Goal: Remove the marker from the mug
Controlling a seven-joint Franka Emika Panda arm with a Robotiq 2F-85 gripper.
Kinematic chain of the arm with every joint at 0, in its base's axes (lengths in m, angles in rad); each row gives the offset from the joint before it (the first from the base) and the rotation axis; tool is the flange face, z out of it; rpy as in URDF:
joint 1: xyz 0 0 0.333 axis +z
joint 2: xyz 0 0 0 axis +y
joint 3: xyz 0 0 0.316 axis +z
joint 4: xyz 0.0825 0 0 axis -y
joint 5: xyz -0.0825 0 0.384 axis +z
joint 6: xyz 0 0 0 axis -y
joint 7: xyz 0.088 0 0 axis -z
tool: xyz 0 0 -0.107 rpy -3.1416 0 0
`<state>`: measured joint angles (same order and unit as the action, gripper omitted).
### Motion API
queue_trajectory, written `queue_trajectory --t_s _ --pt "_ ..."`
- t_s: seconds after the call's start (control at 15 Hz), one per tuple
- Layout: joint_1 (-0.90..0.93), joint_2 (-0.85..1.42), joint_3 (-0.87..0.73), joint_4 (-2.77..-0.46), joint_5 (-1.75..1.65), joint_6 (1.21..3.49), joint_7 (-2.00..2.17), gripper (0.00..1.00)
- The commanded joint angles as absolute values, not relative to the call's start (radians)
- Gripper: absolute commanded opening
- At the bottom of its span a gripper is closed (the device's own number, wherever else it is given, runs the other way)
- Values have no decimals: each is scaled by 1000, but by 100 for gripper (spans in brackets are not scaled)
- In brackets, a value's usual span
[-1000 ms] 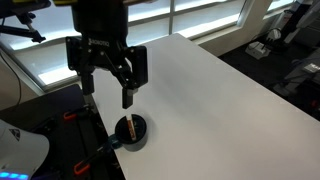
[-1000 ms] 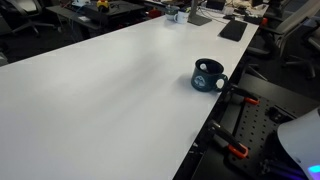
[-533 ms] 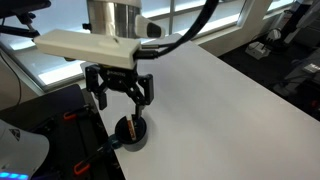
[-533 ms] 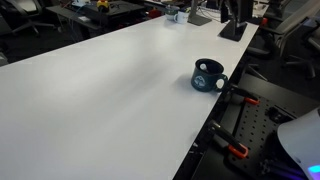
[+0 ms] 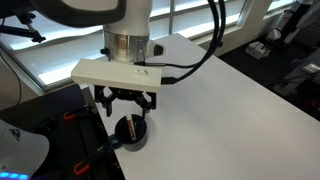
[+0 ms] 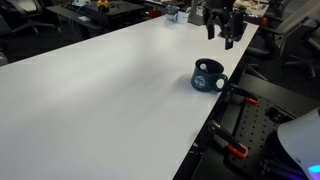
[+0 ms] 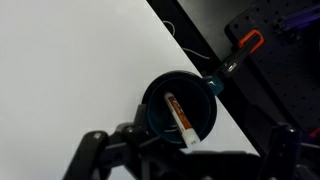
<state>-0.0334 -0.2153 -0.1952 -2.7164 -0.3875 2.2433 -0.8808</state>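
Note:
The dark navy mug [image 5: 133,135] stands near the edge of the white table [image 5: 210,95]. It also shows in an exterior view [image 6: 208,75] and the wrist view [image 7: 160,100]. The orange-red marker [image 7: 180,116] leans inside the mug, its pale end on the rim; its top shows in an exterior view [image 5: 128,126]. My gripper [image 5: 127,107] hangs straight above the mug, open and empty. It also shows in an exterior view [image 6: 222,27]. In the wrist view the fingers [image 7: 185,160] frame the mug from the lower edge.
The mug sits close to the table edge [image 7: 215,85]. An orange-handled clamp [image 7: 240,50] grips that edge next to it, with more clamps below [image 6: 238,150]. Desk clutter lies at the table's far end [image 6: 190,14]. The white tabletop stretches away from the mug.
My arm has come down and swung over the mug. The gripper now sits lower, directly above the mug, and has entered the view that showed only the mug before.

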Motion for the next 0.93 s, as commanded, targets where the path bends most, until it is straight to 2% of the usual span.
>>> queue_trajectory --t_s 0.0,0.33,0.87 --pt "-48 -202 -194 -2722 -333 2277 -985 100" --pt "-61 -201 -177 -2715 -324 2251 -966 100" --pt "-79 -124 -166 -2774 -371 2440 -888 100"
